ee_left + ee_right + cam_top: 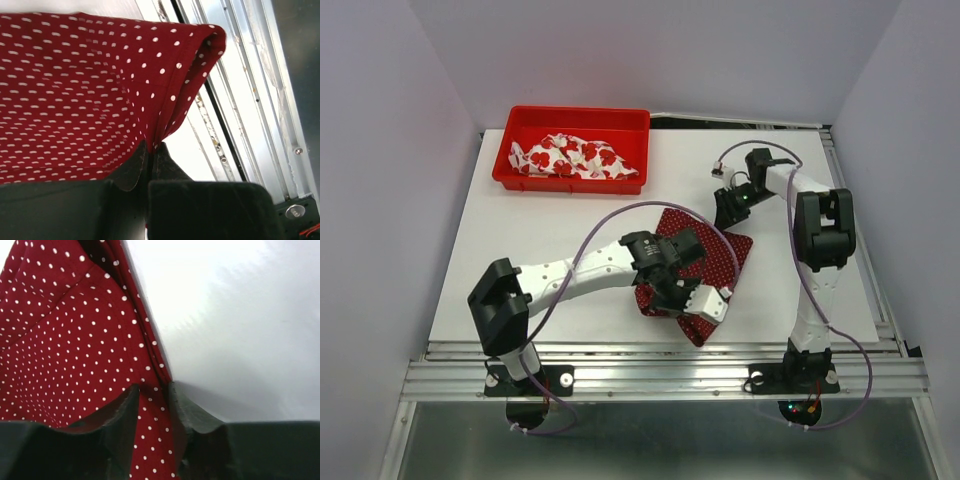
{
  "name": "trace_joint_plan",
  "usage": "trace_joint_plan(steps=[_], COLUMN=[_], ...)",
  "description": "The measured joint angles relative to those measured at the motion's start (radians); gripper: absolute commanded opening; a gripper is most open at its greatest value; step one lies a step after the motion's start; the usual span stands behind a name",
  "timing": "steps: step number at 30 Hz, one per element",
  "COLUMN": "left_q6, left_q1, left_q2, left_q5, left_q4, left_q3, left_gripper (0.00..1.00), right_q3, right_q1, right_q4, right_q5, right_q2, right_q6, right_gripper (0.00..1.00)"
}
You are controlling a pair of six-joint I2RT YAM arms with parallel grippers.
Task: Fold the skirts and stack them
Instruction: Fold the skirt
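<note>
- The red rectangular plastic tray (501, 172) sits well beyond the left end effector (700, 308) and off to its left. It holds the crumpled white cloth skirt with large red flowers (570, 157), which I judge is parked there until its turn comes.
- The left end effector has its fingers (131, 170) pressed tight together on a pinched ridge of the dark red cloth skirt with tiny white polka dots (715, 255). It grips at the skirt's near end, close to the metal rails along the edge.
- From that pinch the dotted cloth rises in a tent and spreads away to the left end effector's far side. The rest lies on the white surface (550, 250), between the two end effectors.
- The right end effector (728, 212) sits at the dotted skirt's far end. In the right wrist view its fingers (120, 410) stand nearly together, still closing on the hem between them.
- Once the right one grips too, holding opposite ends should keep the cloth taut, so one edge can be carried over flat without bunching.
- A fold of the dotted skirt looks to be under way, and stacking has not begun.
</note>
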Motion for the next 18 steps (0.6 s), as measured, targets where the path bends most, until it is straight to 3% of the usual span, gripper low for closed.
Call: trace_joint_plan(steps=[10,18], left_q6=[0.111,0.206], left_q1=[0.041,0.134], left_q2=[0.19,0.339], left_q5=[-0.026,-0.123], left_q4=[-0.159,-0.167], left_q3=[0.368,0.544], left_gripper=[0.0,0.0], right_q3=[-0.119,-0.126], right_q1=[0.053,0.067], right_q4=[0.026,0.029], right_q5=[-0.058,-0.082], right_q2=[-0.051,-0.061], right_q6=[0.0,0.0], right_gripper=[0.34,0.34])
